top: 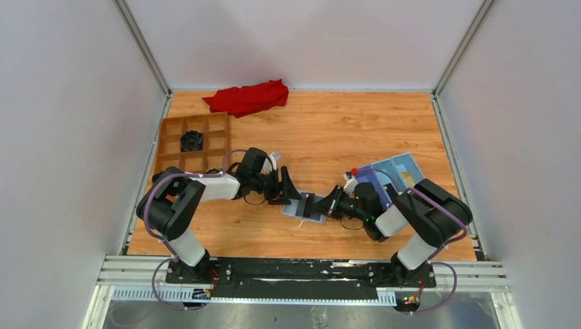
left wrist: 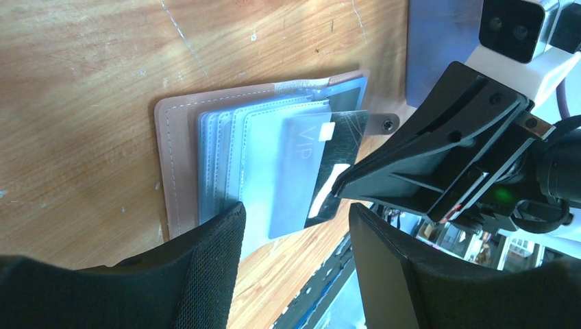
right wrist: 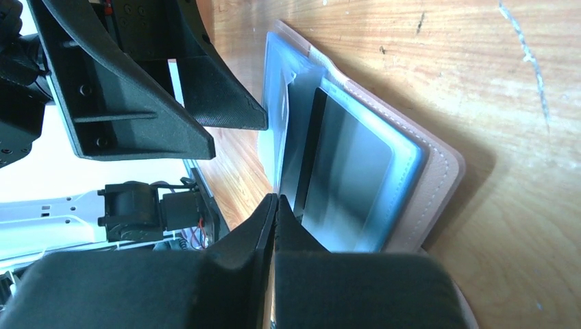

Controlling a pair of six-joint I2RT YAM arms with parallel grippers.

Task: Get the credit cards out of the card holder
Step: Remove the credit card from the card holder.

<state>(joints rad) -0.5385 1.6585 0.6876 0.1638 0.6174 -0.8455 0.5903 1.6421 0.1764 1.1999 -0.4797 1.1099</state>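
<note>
Jaws of your right gripper (right wrist: 274,205) are pressed together, apparently pinching the dark card (left wrist: 318,164) by its edge. The left gripper (left wrist: 296,216) gapes wide above the holder (left wrist: 179,164), which lies open on the table (top: 342,137) between them. The card juts toward the right gripper, so pull that way.

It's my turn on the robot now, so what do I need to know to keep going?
Left gripper: open, poised over the near edge of the card holder.
Right gripper: shut, apparently pinching the black card, which sticks partly out of its sleeve.
The card holder lies open on the table between the arms.
Done: no card is fully out yet.
Left: pull this card free, set it down, then check the other sleeves.
</note>
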